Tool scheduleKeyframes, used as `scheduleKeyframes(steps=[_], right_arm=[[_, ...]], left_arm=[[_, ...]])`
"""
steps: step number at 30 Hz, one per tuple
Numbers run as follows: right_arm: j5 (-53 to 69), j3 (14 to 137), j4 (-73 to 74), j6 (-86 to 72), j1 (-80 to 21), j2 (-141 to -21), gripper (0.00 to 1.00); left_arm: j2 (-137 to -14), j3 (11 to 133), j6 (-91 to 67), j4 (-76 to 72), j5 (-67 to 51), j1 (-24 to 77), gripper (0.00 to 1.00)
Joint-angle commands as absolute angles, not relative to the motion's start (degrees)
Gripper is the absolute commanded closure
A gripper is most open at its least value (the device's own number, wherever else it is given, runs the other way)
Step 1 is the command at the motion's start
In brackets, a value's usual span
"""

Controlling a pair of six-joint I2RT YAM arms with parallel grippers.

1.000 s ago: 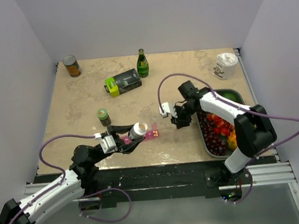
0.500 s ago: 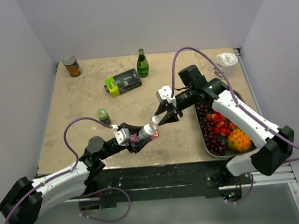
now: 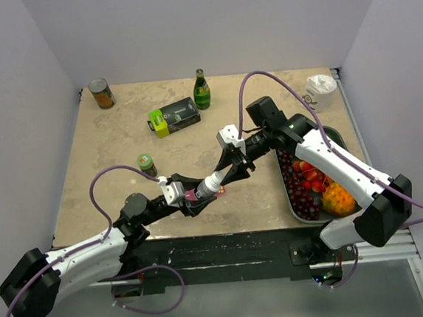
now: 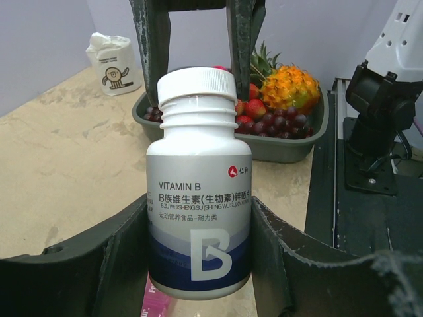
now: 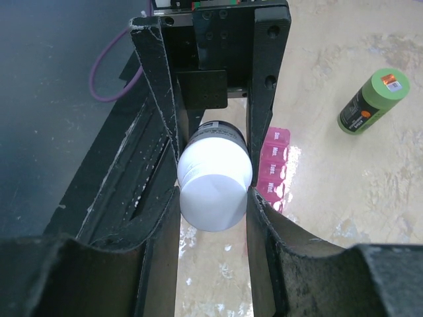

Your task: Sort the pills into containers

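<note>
The bottle (image 3: 211,182) is lifted high over the front part of the table (image 3: 107,145), close to its near edge, where the dark frame of the arm bases begins. The left gripper (image 3: 198,191) reaches out from the left base, almost level and stretched, and its two fingers press on both sides of the bottle's body. The right arm bends in a high arc from the right base and comes back toward the middle. The right gripper (image 3: 223,177) has its jaws closed on the white cap from the opposite end. The containers (image 5: 271,168), a pink strip, lie on the table directly under and just beside the bottle, partly hidden by it. Beneath the right arm stands the fruit tray (image 4: 284,148), so on that side there is little room. To the left and behind the bottle, the beige surface is more open, with a small green-capped jar (image 3: 147,164) near. A green and black box (image 3: 174,116), a green glass bottle (image 3: 202,89), a can (image 3: 101,93) and a white cup (image 3: 317,92) stand well apart, toward the far edge. Plain pale walls close the table on three sides.
</note>
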State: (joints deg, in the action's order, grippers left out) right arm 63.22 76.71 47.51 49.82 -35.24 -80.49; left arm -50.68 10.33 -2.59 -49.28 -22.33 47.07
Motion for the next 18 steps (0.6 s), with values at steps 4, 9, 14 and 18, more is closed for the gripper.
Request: scheduleKeyframes(steps=[4,9,14,18], right_arm=[[65.0,75.1,44.6,47.1,-37.5,-81.1,0.89],[60.2,73.9,43.5,46.8,-39.2,-80.9,0.88],[58.8,72.6,42.1,45.2,-39.6,-80.4,0.85],[57.6,71.3,38.3,40.5,-40.2,-80.4,0.84]], left_arm=[[-50.2,12.8,-4.1,-56.1,-22.2,47.6,1.0],[-49.7,13.0,-4.8,-56.2,-20.0,47.5,1.0],[-49.0,13.3,-5.5,-57.5,-18.6,47.5,1.0],[-49.5,14.0,-4.6,-59.2,-17.0,47.6,1.0]])
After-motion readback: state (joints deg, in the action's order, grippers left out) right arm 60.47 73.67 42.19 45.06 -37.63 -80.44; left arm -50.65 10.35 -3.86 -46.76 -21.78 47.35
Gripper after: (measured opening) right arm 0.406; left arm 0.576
